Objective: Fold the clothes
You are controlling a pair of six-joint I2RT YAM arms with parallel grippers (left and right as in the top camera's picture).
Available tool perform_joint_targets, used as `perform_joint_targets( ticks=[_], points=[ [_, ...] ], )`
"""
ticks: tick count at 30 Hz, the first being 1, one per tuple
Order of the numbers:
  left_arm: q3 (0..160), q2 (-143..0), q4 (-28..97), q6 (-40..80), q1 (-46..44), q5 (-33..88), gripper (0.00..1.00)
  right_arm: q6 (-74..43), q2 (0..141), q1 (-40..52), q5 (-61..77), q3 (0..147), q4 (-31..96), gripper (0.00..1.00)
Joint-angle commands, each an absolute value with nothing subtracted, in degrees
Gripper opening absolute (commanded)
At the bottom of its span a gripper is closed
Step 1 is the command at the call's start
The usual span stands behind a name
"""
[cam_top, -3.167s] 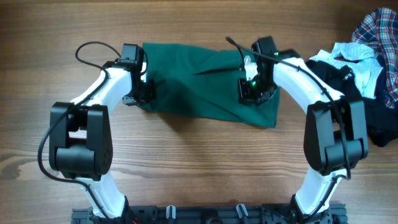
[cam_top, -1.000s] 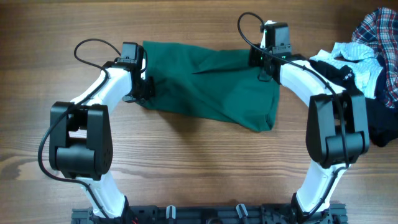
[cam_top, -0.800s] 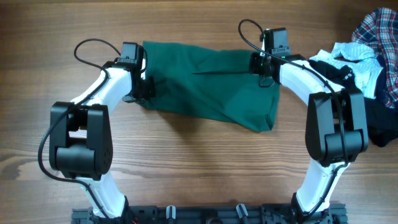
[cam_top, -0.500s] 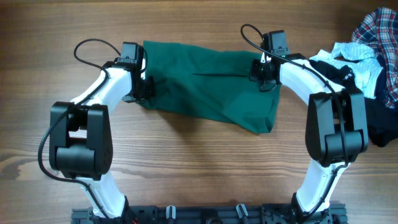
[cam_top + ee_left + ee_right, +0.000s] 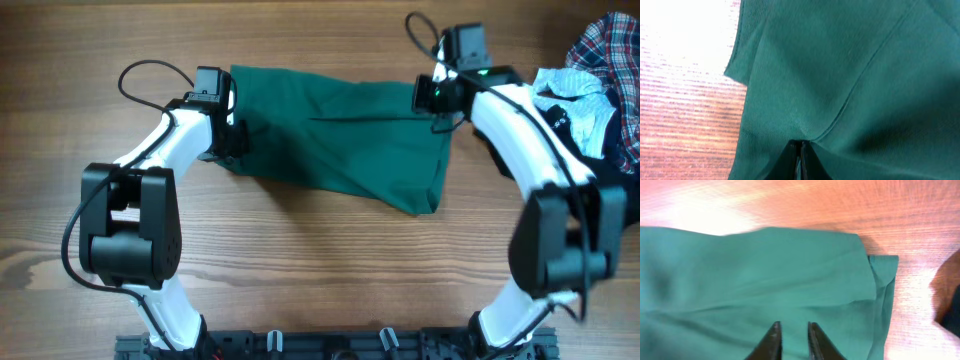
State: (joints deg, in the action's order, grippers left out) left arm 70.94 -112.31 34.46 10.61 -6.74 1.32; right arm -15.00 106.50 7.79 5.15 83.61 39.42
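1. Centrally, the dark green garment [image 5: 340, 135] lay spread flat on the wooden table [image 5: 320, 280], spanning the space between the two tools.
2. The left tool [image 5: 230, 140] sat at the garment's left edge. In the left wrist view its tips [image 5: 801, 152] met with no gap and pinched the green cloth [image 5: 840, 75]. A seam ran up and away from the closed tips, and the cloth's edge with bare table lay to their left.
3. The right tool [image 5: 432, 96] stood at the garment's upper right corner. In the right wrist view the right tool [image 5: 793, 325] had its jaws slightly parted, with nothing between them. Green cloth [image 5: 765, 270] lay beneath and ahead of the tips, and the garment's folded corner lay ahead and to their right.
4. The remaining clothes lay heaped on the far side of the right tool, away from the green garment: a small white piece [image 5: 565, 85] nearest it, a black garment [image 5: 605, 165] beside the right arm, and the plaid shirt [image 5: 605, 45] farthest out.
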Motion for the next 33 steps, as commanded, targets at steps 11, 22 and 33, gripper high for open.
perform_joint_targets(
  ticks=[11,22,33],
  points=[
    [71.2,-113.8,32.1,11.4,-3.7,1.7,0.04,-6.3,103.4,8.7,18.9,85.1,64.4,0.27],
    [71.9,-113.8,30.8,11.4,2.1,10.1,0.04,-1.5,103.4,14.6,10.6,81.6,68.8,0.39],
    [72.0,-112.4,30.8,10.9,-0.9,10.9,0.04,-0.4,103.4,17.3,6.8,77.7,65.9,0.42]
  ],
)
